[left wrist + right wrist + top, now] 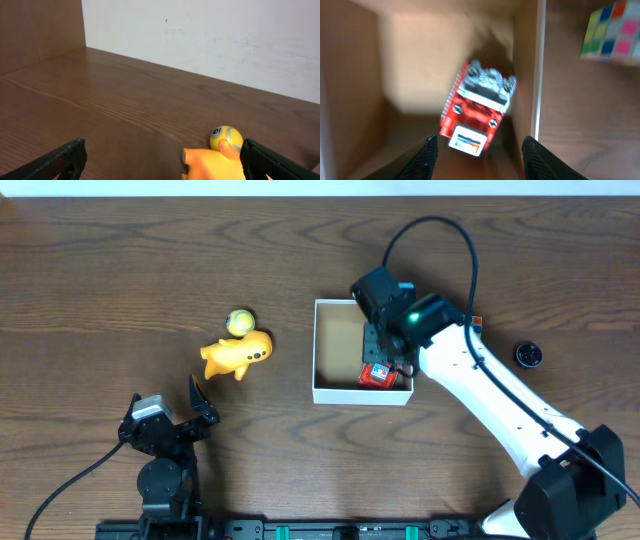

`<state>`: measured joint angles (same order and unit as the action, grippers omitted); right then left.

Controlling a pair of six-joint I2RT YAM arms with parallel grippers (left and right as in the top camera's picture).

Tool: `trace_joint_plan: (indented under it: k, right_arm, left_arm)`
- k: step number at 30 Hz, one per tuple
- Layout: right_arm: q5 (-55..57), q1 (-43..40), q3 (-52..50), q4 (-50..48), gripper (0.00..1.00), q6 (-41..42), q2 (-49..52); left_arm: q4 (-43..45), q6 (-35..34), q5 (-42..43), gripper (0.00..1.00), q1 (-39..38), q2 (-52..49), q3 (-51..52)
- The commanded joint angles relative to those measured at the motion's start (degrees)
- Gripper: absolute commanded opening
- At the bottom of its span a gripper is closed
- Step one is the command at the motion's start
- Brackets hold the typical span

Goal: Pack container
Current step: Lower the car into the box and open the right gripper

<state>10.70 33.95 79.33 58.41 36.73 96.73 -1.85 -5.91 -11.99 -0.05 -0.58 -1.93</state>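
Both fingers [427, 159] of the right gripper [479, 147] stand well apart and hold nothing. The red toy car [477, 112] lies loose on the brown floor just beyond them (the wrist view is blurred, so I cannot tell whether a pad brushes it). Around them is the container [335, 393], which sits on the table [100, 270] right of its middle, with the car near its right-hand wall toward the front corner. The car's long axis is slightly askew to that wall, its labelled end toward the fingers. The box opens straight up; being square it has no long axis, and its sides run about parallel to the table edges. I judge it light and thin-walled, likely to flex if squeezed and to slide if nudged. So any hold belongs on one wall, pinched over the white rim near a corner. A colour cube [615, 32] lies outside the wall. Far off, the left gripper [162, 150] is spread wide and empty, facing the yellow toy [215, 165] and the ball [226, 138] touching it.
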Motion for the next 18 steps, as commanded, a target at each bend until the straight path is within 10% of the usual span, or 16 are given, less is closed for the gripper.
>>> trace_joint_plan:
  k: [1,18]
  right_arm:
    - [-0.68,0.98,-2.25,-0.94,0.55,2.82,-0.02]
    - [-1.07,1.01,-7.91,-5.66,0.53,7.65,-0.02]
  left_arm:
    - [-0.90,0.55,-0.07,0.98,-0.13,0.35,1.70]
    - [-0.90,0.55,-0.07,0.98,-0.13,0.35,1.70]
